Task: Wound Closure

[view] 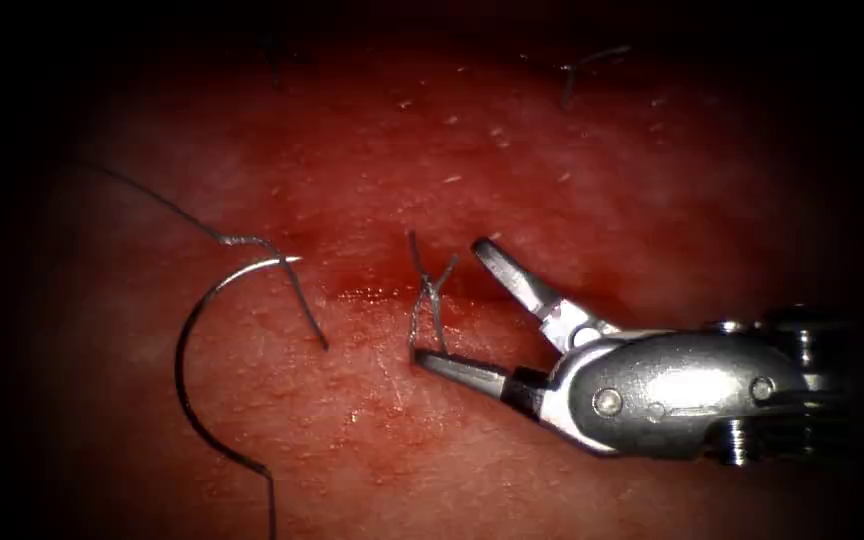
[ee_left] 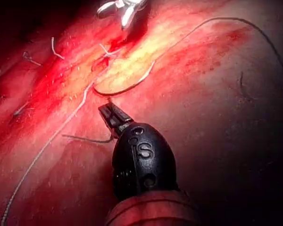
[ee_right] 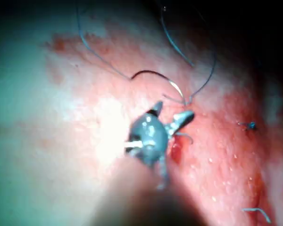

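Now right tool (view: 447,305) agape and empty beside knot (view: 429,290); left tool (ee_left: 108,112) closed, empty; needle (view: 192,345) loose on tissue (view: 552,160).

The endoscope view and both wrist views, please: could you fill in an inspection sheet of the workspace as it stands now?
Surface: the tissue is wet with red fluid along the cut.
Job's things: the needle lies free on the tissue, left of the cut, held by neither tool; the thread trails from it.
Clutter: a knotted stitch with cut ends at the cut; another cut end of thread farther back.
Grippers: the right tool has its jaws open beside the knotted stitch, holding nothing; the left tool is shut and holds nothing.
Cables: nothing seen.
Surroundings: dark.
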Controlling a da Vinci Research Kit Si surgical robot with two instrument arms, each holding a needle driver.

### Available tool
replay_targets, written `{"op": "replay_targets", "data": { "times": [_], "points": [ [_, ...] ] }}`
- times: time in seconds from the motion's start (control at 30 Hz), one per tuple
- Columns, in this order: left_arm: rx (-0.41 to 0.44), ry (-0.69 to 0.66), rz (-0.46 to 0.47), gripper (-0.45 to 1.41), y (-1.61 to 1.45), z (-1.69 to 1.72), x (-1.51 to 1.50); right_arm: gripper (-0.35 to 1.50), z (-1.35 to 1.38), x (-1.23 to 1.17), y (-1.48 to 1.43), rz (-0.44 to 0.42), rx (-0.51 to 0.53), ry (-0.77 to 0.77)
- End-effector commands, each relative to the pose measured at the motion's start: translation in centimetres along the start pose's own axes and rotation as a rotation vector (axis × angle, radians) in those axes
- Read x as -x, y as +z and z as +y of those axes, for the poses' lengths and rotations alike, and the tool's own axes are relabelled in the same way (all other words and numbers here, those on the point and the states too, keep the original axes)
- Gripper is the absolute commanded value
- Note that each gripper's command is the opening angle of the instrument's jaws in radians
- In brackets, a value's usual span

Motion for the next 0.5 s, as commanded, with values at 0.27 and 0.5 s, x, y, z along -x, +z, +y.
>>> {"op": "replay_targets", "data": {
  "times": [0.27, 0.5],
  "points": [
    [0.05, -0.109, -0.067, 0.27, 0.37, 0.07, 0.74, 1.45, -0.07, 0.05, 0.04, -0.003, 0.002, 0.006],
    [0.108, -0.193, -0.153, 0.89, 0.33, 0.17, 0.96, 1.43, -0.07, 0.04, 0.04, -0.003, 0.002, 0.006]
  ]
}}
